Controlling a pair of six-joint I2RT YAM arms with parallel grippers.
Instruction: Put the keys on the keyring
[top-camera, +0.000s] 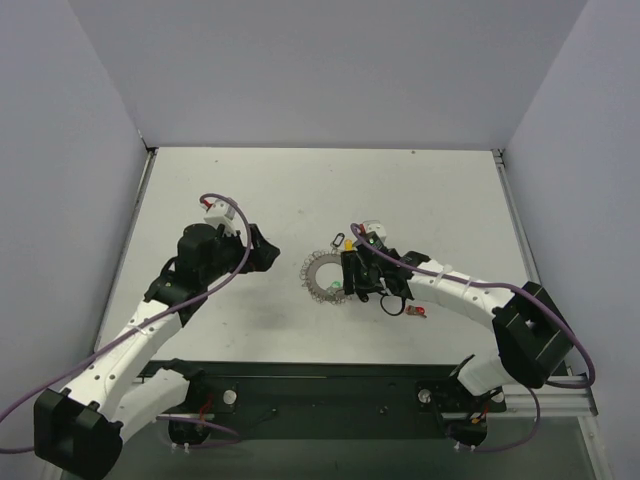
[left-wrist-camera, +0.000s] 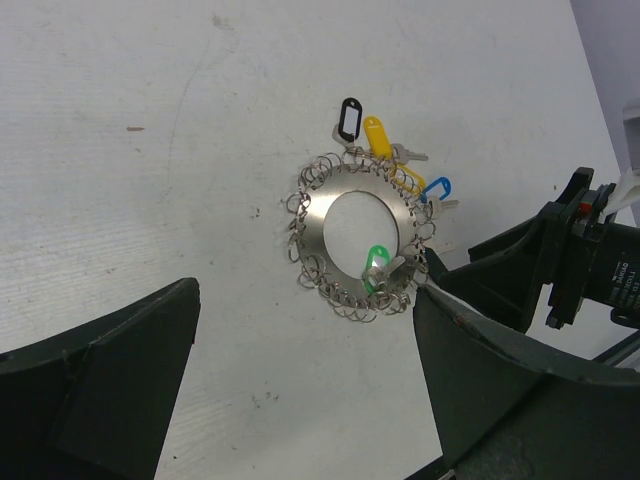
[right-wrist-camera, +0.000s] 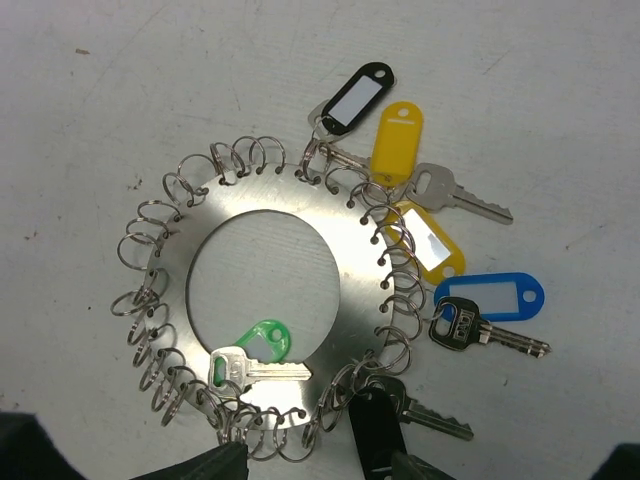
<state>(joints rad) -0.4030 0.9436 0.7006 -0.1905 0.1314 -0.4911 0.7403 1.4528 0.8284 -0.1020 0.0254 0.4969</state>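
The keyring (right-wrist-camera: 340, 250), a flat silvery ring with wire loops round its rim, lies on the table (top-camera: 420, 200). It also shows in the top view (top-camera: 318, 272) and the left wrist view (left-wrist-camera: 318, 225). A green key (right-wrist-camera: 262, 345) lies across its inner edge. Black (right-wrist-camera: 355, 98), yellow (right-wrist-camera: 398, 140), a second yellow (right-wrist-camera: 430, 245) and blue (right-wrist-camera: 495, 297) tagged keys hang off its right rim. My right gripper (right-wrist-camera: 320, 470) is open at the ring's near rim, with a black tag (right-wrist-camera: 375, 430) between its fingers. My left gripper (left-wrist-camera: 305, 330) is open and empty, just left of the ring.
A red-tagged key (top-camera: 420, 312) lies loose on the table beside the right arm, next to a small black loop (top-camera: 392, 303). Walls close off the left, back and right of the table.
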